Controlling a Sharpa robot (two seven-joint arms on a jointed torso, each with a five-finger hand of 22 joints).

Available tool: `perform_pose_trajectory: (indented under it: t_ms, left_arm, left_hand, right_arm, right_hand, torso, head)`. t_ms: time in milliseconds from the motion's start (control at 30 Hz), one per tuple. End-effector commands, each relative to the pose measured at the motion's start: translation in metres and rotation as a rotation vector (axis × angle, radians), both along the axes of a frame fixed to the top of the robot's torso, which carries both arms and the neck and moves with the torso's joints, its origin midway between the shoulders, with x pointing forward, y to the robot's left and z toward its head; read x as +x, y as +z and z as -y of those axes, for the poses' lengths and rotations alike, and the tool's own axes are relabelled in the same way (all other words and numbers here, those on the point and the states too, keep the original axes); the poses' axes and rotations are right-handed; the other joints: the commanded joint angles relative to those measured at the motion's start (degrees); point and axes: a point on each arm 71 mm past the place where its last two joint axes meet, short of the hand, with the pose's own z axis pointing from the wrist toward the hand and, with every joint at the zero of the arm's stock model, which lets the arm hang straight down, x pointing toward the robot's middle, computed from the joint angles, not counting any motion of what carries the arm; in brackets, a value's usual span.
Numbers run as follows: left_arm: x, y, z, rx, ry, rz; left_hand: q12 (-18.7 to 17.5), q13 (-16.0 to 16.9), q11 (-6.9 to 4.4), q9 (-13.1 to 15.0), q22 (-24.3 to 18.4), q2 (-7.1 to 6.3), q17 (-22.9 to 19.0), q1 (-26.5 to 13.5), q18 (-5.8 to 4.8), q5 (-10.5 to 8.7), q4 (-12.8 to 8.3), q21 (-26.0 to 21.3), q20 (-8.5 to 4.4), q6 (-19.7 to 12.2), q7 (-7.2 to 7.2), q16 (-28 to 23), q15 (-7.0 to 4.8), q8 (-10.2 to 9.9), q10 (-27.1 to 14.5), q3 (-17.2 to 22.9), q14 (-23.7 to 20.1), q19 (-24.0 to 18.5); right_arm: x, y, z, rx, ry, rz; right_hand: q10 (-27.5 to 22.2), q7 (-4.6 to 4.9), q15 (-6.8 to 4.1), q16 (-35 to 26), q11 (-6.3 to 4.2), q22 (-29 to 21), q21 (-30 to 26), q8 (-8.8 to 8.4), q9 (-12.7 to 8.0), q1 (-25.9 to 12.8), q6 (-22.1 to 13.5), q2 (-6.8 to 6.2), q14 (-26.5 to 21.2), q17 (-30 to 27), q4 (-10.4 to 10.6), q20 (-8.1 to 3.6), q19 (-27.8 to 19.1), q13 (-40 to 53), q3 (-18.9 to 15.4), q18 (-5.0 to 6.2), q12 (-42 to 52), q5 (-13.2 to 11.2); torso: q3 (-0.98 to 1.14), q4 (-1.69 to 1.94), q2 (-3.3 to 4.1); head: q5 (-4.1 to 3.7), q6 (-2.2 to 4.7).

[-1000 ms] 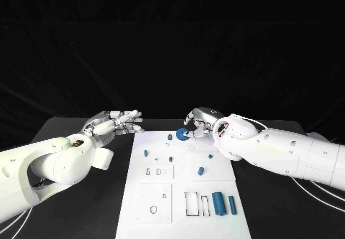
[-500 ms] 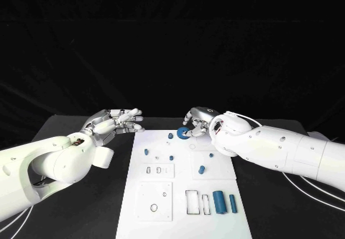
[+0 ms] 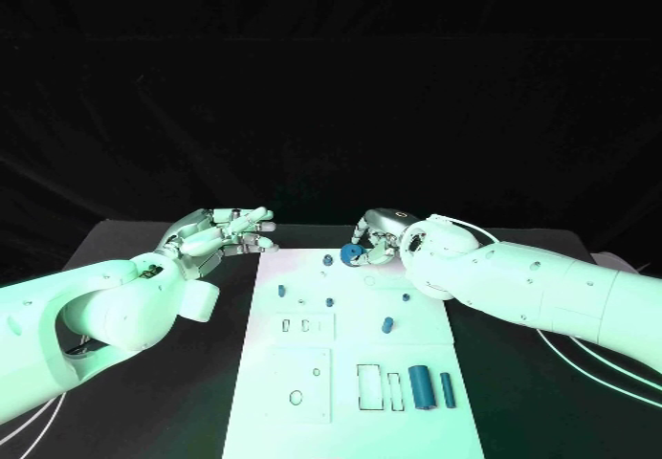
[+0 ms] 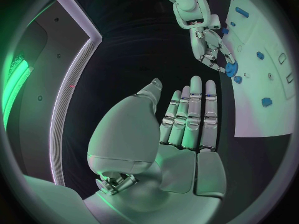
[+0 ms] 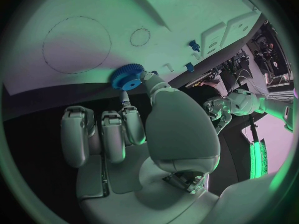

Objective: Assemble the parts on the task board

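Observation:
The white task board lies in the middle of the table. My right hand pinches a blue gear just above the board's far end. The right wrist view shows the gear at the fingertips, close to the board beside two drawn circles. My left hand hovers off the board's far left corner, fingers apart and holding nothing. In the left wrist view its fingers are straight, and beyond them is the right hand with the gear.
Several small blue parts dot the board's middle, with one longer piece. Two blue cylinders lie near the front right beside rectangular outlines. Black table surrounds the board.
My right arm has edged a little to the left, with the gear staying over the board's far end. The left hand has barely moved.

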Motion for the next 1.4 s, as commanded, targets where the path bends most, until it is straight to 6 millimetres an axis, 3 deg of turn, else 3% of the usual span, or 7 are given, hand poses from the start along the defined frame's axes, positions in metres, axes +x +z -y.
perform_pose_trajectory:
  t_ms: [33, 500, 1133, 1400]
  left_arm:
    - [-0.0006, 0.0013, 0.0022, -0.008, -0.019, 0.004]
    - [-0.0002, 0.0011, 0.002, -0.007, -0.018, 0.003]
    - [-0.0004, 0.0011, 0.0019, -0.006, -0.017, 0.001]
    - [-0.0005, 0.0009, 0.0016, -0.005, -0.016, -0.001]
  left_hand:
    - [-0.2, 0.0, -0.03, 0.0, 0.0, 0.42, 0.0, -0.1, 0.16, 0.09, -0.2, 0.2, -0.1, -0.2, 0.28, 0.2, 0.06, -0.2, -0.5, -0.2, -0.5, -0.4]
    - [-0.2, 0.0, -0.03, 0.0, 0.0, 0.42, 0.1, -0.1, 0.16, 0.09, -0.2, 0.2, -0.1, -0.2, 0.28, 0.3, 0.06, -0.2, -0.5, -0.2, -0.5, -0.4]
    - [-0.2, 0.0, -0.03, 0.0, 0.0, 0.43, 0.1, -0.1, 0.16, 0.08, -0.2, 0.3, -0.1, -0.2, 0.29, 0.3, 0.07, -0.2, -0.5, -0.2, -0.5, -0.4]
    - [-0.2, 0.0, -0.03, 0.0, 0.0, 0.43, 0.1, -0.1, 0.16, 0.08, -0.2, 0.3, -0.1, -0.2, 0.29, 0.3, 0.07, -0.2, -0.5, -0.2, -0.5, -0.4]
  right_arm:
    - [-0.0001, -0.0028, -0.0008, -0.007, 0.012, -0.024]
    - [0.0015, -0.0052, -0.0003, -0.01, 0.01, -0.043]
    - [0.0011, -0.0088, -0.001, -0.059, -0.008, -0.047]
    - [-0.0019, -0.0084, -0.0041, -0.096, 0.005, 0.0]
  right_hand:
    - [0.1, 0.03, 0.55, 0.4, 0.42, 6.8, -0.4, -0.25, 0.0, -0.5, -0.6, 0.23, 6.0, 15.0, 0.0, 0.39, -0.1, 4.3, -0.5, 0.84, 0.2, 0.4]
    - [0.8, -0.06, 0.57, 0.4, 0.38, 7.0, -0.3, -0.08, 0.3, -0.7, 0.2, 1.05, 6.0, 15.0, 0.2, 0.48, 0.1, 5.2, -0.7, 0.8, 1.0, 1.0]
    - [2.4, -1.82, -0.66, 0.4, -1.16, 8.3, 0.7, 1.71, 1.7, -0.1, 5.6, 3.43, 6.0, 15.1, -0.6, -0.47, 1.1, 6.9, 0.1, 0.47, 2.5, 0.7]
    - [2.3, -1.97, -0.88, 0.4, -1.34, 8.5, 0.9, 1.65, 1.8, 0.2, 5.9, 3.19, 6.0, 15.1, -1.2, -0.74, 1.3, 6.9, 0.3, 0.41, 2.4, 0.1]
  torso:
    - [0.0, -0.02, 0.04]
    - [-0.01, -0.03, 0.0]
    - [-0.02, 0.0, -0.03]
    - [-0.01, -0.05, -0.06]
  head:
    - [0.01, -0.17]
    - [-0.05, -0.57]
    - [0.01, -1.18]
    - [0.01, -1.25]
